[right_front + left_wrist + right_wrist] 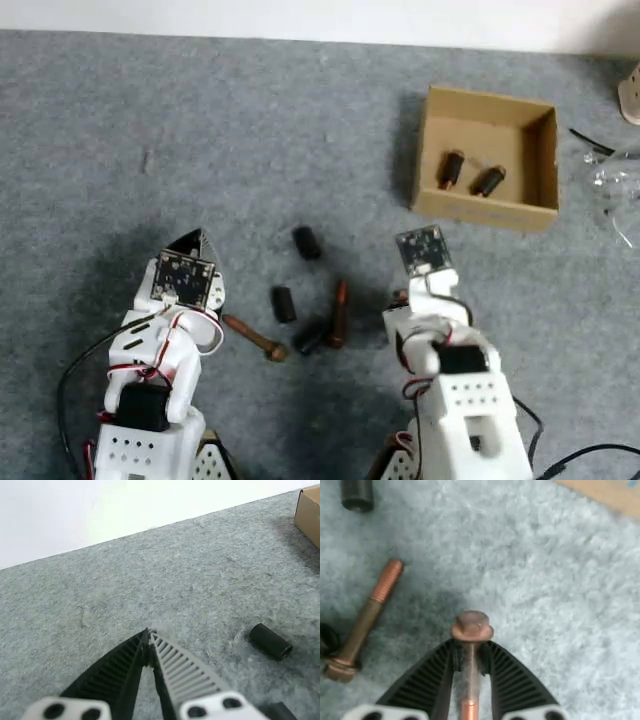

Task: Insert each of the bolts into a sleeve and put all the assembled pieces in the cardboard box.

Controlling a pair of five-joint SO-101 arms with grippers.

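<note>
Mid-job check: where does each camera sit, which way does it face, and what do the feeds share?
High view: fixed overhead, looking down on the carpet and cardboard box; left arm and right arm show at the bottom.
Left wrist view: on the left arm, facing forward along the carpet to a sleeve; its shut left gripper shows.
Right wrist view: on the right arm, facing down; the right gripper shows, shut on a bolt.
Shared: high and right wrist views both show the loose bolt.
</note>
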